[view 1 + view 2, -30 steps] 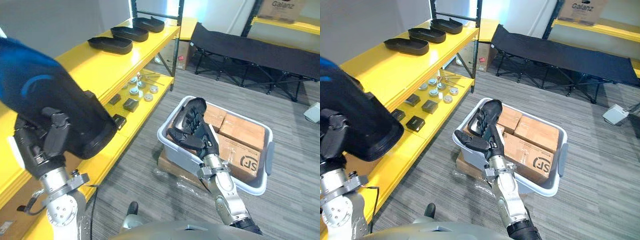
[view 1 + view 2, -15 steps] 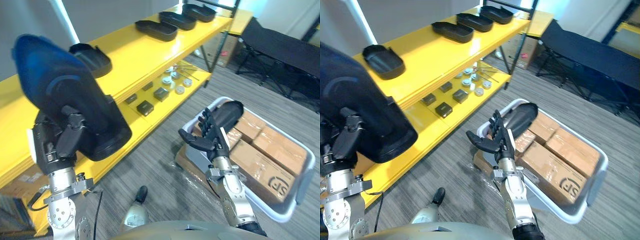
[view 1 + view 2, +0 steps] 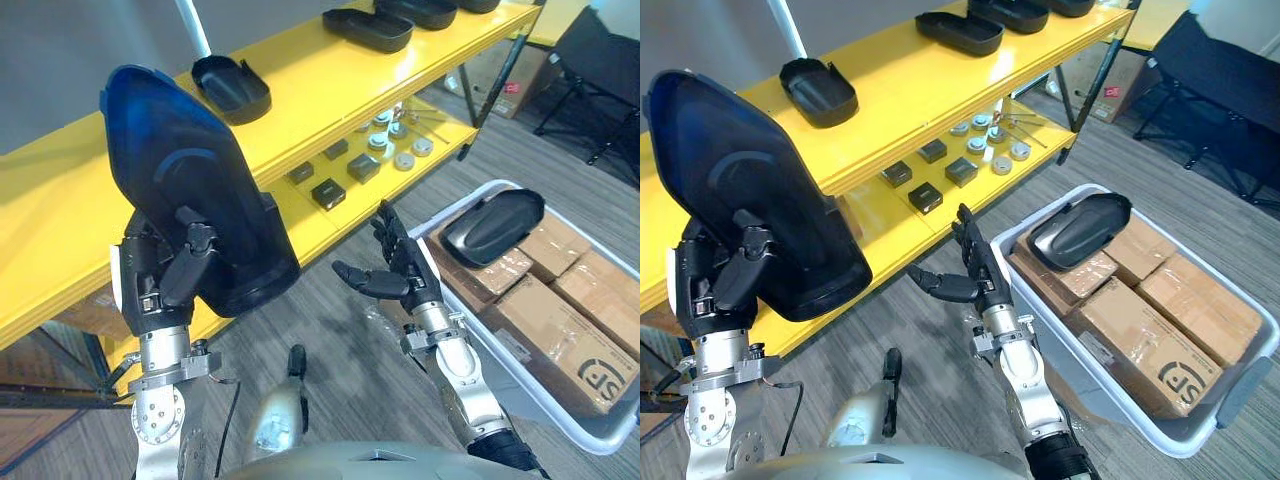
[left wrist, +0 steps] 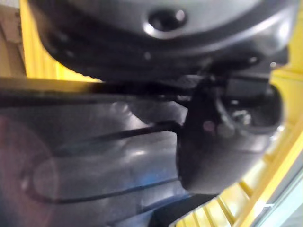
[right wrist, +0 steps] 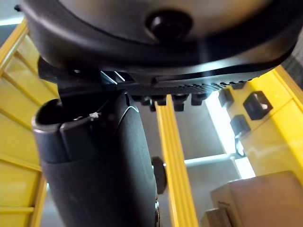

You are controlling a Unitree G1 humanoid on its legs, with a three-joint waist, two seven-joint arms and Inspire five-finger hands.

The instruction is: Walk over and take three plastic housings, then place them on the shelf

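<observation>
Clearly the left robot hand has its fingers curled round a big dark housing, held upright at 9 o'clock, just in front of the yellow shelf. The right robot hand, near centre, is spread wide and holds nothing. At 3 o'clock a second housing lies on boxes in the bin; four more housings sit on the shelf top toward 12. I judge this the carrying step. Next, the housing needs lifting over the shelf edge, laying flat on a bare patch, then letting go.
</observation>
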